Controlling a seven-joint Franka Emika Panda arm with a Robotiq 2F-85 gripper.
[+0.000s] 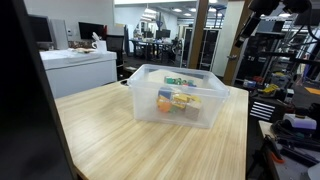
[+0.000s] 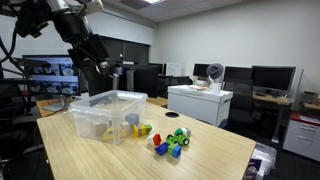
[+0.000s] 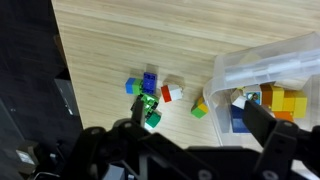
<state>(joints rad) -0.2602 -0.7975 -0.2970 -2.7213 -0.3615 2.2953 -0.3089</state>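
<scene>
Currently hanging high over table (image 3: 110,40), gripper (image 3: 200,128) released and empty; blocks (image 3: 150,90) well below, between the jaws, beside bin (image 3: 262,62).

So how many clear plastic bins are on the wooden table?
1. The bin stands on the table, with toy blocks inside it and loose blocks on the wood beside it. No other bin shows on the table.

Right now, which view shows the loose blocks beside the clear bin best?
Wrist view: it looks down on the loose blocks, spread beside the clear bin. In an exterior view the blocks look small, side-on; in an exterior view across the bin, none show beside it.
</scene>
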